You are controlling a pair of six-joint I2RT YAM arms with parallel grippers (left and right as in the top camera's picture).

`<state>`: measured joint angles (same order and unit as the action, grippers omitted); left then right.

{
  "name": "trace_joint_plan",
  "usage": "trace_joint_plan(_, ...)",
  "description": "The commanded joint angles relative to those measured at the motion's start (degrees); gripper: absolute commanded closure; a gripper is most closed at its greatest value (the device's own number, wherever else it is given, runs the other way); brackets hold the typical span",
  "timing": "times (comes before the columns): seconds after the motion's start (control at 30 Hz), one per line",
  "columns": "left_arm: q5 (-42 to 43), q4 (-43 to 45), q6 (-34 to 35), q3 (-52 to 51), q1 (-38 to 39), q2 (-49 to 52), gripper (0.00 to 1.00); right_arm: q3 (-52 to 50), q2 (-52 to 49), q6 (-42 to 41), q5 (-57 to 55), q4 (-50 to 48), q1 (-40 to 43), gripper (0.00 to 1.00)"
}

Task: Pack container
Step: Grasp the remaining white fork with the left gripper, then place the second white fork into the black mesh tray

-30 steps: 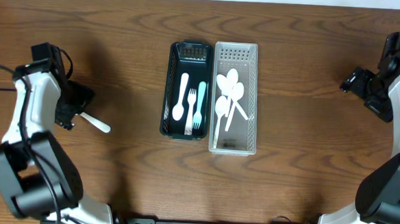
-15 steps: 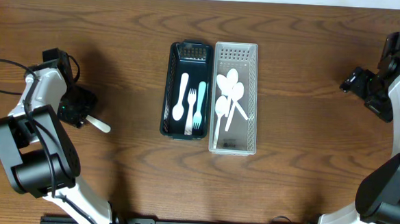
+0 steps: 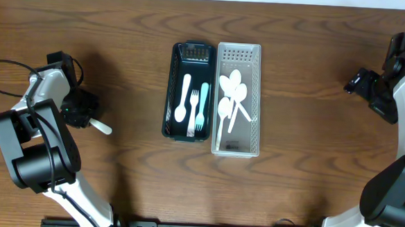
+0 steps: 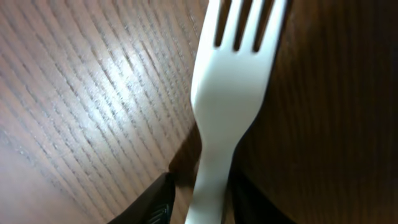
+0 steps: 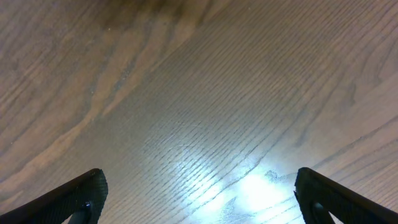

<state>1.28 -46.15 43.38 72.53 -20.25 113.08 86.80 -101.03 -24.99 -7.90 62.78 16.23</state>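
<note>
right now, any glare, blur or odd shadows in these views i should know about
Left wrist: the white fork fills the frame, soft-edged, with sheen on the table beside it. Right wrist: a glare patch low on the wood, its fingertips blurred. Overhead: even light, sharp, soft arm shadows.

Dark wooden table [image 3: 115, 185] with black tray [image 3: 169, 91] beside white basket [image 3: 239, 54]

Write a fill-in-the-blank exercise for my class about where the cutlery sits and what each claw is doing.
1. The left claw is closing on a white ____.
2. The dark basket holds one spoon and ____ forks.
3. The white basket holds several white ____.
4. The right claw holds nothing and is ____.
Missing words: fork; two; spoons; open.
</note>
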Motion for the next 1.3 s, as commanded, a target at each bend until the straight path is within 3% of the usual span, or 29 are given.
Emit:
trace_joint_plan(0.0, -0.4, 0.1, -1.1, -0.4, -0.2, 0.5, 0.70, 0.0, -0.2, 0.2, -0.2, 0.0, 0.2, 0.01)
trace_joint_plan(0.2, 4.2, 0.2, -3.8, -0.3, -0.2, 0.5, 0.94, 0.0, -0.2, 0.2, -0.2, 0.0, 0.2, 0.01)
trace_joint_plan(0.37, 9.9, 0.3, -6.8, -0.1, 0.1, -0.6, 0.94, 0.0, -0.2, 0.2, -0.2, 0.0, 0.2, 0.01)
trace_joint_plan(0.57, 11.8, -0.7, -20.0, 3.1, 4.9, -6.7, 0.94, 0.0, -0.2, 0.2, -0.2, 0.0, 0.2, 0.01)
trace_joint_plan(0.7, 11.8, -1.0, -27.3, 3.4, 12.0, -14.7, 0.94, 0.0, -0.2, 0.2, -0.2, 0.0, 0.2, 0.01)
trace_joint_plan(0.93, 11.0, -2.5, -34.4, 3.4, 29.9, -24.7, 0.94, 0.0, -0.2, 0.2, -0.2, 0.0, 0.2, 0.01)
trace_joint_plan(1.13, 1.1, -2.0, -42.1, 2.9, 42.0, -22.9, 0.94, 0.0, -0.2, 0.2, -0.2, 0.0, 0.2, 0.01)
trace_joint_plan(1.27, -0.7, 0.8, -45.3, 2.5, 44.6, -17.8, 0.88, 0.0, -0.2, 0.2, -0.2, 0.0, 0.2, 0.01)
